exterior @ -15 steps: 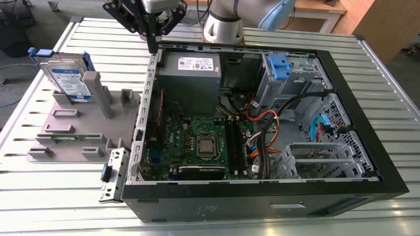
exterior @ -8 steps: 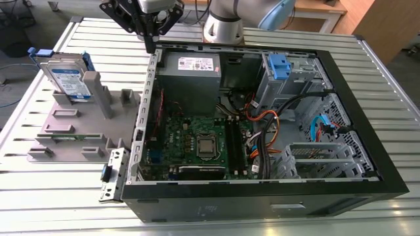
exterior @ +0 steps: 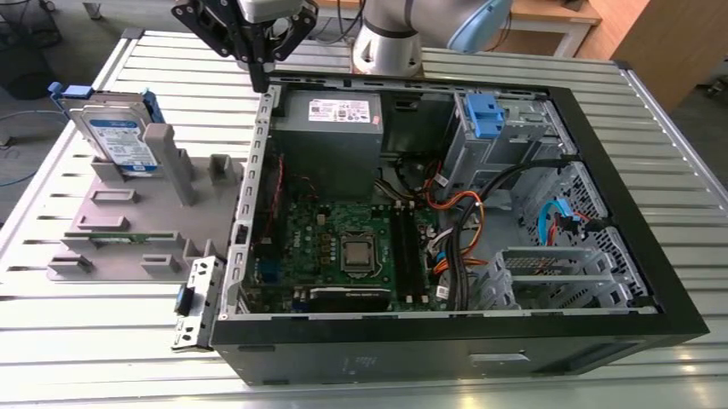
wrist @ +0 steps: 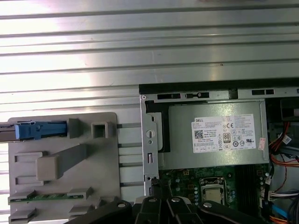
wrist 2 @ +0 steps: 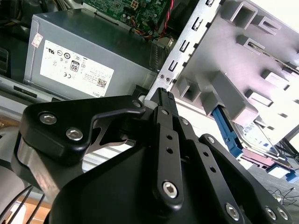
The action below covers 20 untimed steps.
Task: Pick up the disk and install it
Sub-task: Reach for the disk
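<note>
The disk (exterior: 123, 141) stands upright on edge in a slot at the far end of a grey holder (exterior: 136, 243), at the exterior view's left. It is silver with a white-and-blue label and a blue carrier frame. In the first wrist view the disk (wrist: 35, 130) shows edge-on, and in the second wrist view its blue frame (wrist 2: 227, 133) peeks from behind the holder. My gripper (exterior: 262, 83) hangs shut and holding nothing above the back left corner of the open computer case (exterior: 455, 354), apart from the disk. Its black fingers show in both wrist views (wrist 2: 163, 95) (wrist: 156, 184).
Inside the case lie a grey power-supply box (exterior: 330, 115) at the back, a green motherboard (exterior: 341, 243), cable bundles, and a metal drive bay with a blue latch (exterior: 483, 115). The case's metal side wall (exterior: 264, 153) stands between the case's inside and the holder. All rests on a slatted metal table (exterior: 102, 375).
</note>
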{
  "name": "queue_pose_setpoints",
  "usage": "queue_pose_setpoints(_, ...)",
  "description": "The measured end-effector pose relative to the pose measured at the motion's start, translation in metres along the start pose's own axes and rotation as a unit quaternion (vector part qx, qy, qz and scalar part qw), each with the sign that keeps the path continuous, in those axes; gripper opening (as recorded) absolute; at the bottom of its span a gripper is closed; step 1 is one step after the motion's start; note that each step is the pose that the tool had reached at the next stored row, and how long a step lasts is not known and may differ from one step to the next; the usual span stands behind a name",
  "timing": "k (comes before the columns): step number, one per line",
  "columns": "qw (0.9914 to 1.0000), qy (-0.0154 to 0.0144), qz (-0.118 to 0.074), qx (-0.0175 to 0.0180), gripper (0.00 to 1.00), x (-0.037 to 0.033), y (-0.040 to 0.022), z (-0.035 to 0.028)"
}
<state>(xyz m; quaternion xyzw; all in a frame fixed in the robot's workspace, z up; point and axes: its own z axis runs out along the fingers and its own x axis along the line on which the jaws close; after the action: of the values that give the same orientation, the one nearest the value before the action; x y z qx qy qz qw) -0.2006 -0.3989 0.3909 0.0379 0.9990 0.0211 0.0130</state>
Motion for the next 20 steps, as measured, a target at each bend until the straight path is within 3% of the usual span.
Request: queue_pose_setpoints(20,1.00000,0.0000,0.000,0.0000,0.11,0.0066,-0.0005,-0.0002)
